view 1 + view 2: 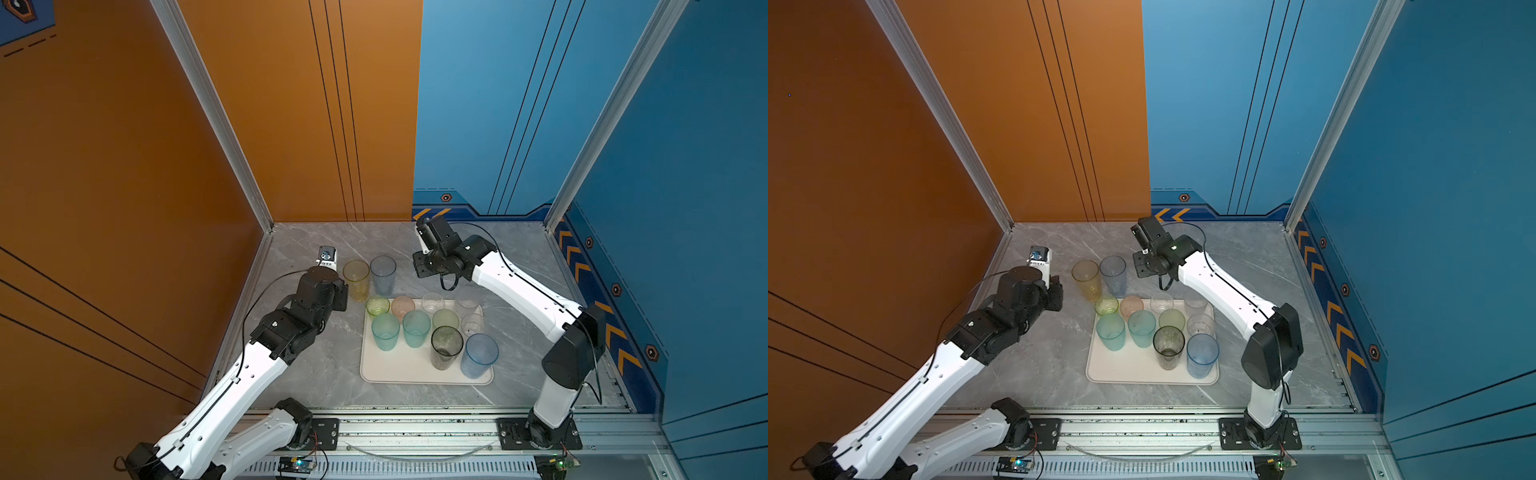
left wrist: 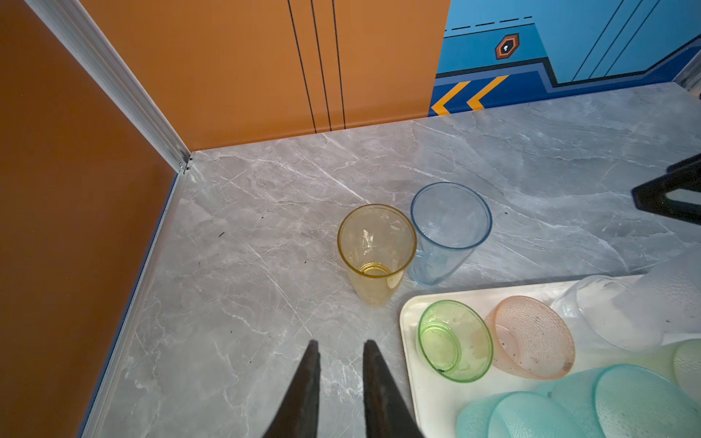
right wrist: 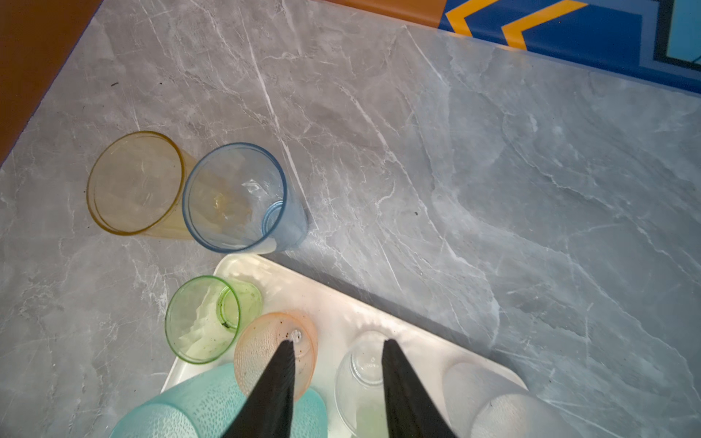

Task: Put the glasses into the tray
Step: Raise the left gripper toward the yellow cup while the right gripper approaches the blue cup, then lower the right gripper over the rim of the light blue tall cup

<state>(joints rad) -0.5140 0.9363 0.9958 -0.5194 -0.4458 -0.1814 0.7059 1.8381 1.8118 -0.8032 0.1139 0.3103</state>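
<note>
Standing outside the tray [image 1: 395, 365]: two glasses [image 1: 356, 279]; inside, ten.

We see yellow glass [image 2: 373, 258] as smooth translucent plastic, pink glass [image 2: 533, 337] w/ pebbled texture; tray [image 2: 432, 390] glossy; tabletop [image 2: 265, 227] polished marble-look; corner post [image 2: 121, 87] brushed metal.

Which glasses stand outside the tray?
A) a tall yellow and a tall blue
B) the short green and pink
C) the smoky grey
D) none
A: the yellow tumbler and the blue tumbler beside it stand on the table beyond the tray's far rim.
</note>
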